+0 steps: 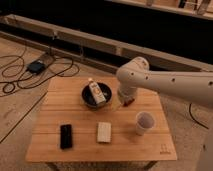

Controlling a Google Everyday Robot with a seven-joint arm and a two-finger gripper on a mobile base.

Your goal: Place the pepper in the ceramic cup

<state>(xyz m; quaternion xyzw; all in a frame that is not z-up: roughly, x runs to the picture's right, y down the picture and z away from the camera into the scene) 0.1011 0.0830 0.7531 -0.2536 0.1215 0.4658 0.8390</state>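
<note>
The pepper (129,102) shows as a small red-orange sliver on the wooden table (75,100), just right of the dark bowl. My gripper (123,100) hangs from the white arm (165,82) that reaches in from the right. It overlaps the pepper in the picture; I cannot tell how high it is or whether it is touching the pepper. The ceramic cup (144,122) is plain white and stands upright in front of and to the right of the gripper, apart from it. Most of the pepper is hidden by the gripper.
A wide dark bowl (89,100) left of the gripper holds a white-and-orange carton (96,92), standing tilted. A black flat object (66,136) and a cream rectangular block (104,132) lie near the table's front edge. Cables and a box (36,66) lie on the floor at left.
</note>
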